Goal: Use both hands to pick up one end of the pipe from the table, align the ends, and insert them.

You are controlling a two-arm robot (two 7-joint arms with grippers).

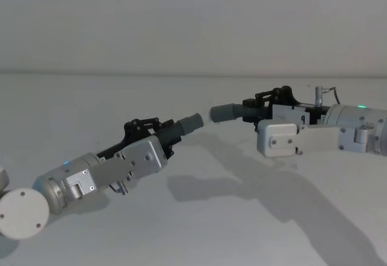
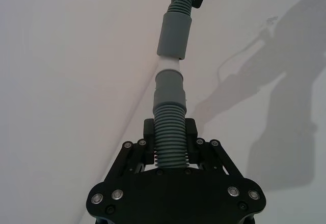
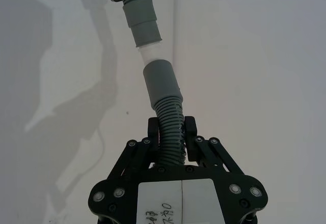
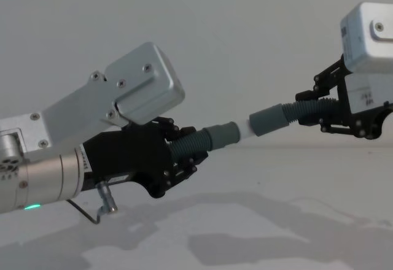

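- Head view: I see my left gripper low on the left, above the table, clamped on a hose piece whose cuff sticks out up and to the right. My right gripper comes in from the right, gripping the other hose piece; its cuff points left. The two cuffs face each other with a whitish tip bridging them.
- Left wrist view: the fingers close on the corrugated hose on both sides. Its cuff has a whitish tip that meets the mouth of the far cuff. The axes look slightly bent at the joint.
- Right wrist view: fingers pinch the hose; its cuff takes the whitish tip of the opposite cuff.
- Chest view: both hose pieces hang well above the table. The left cuff and right cuff line up, whitish tip between them, partly inside.
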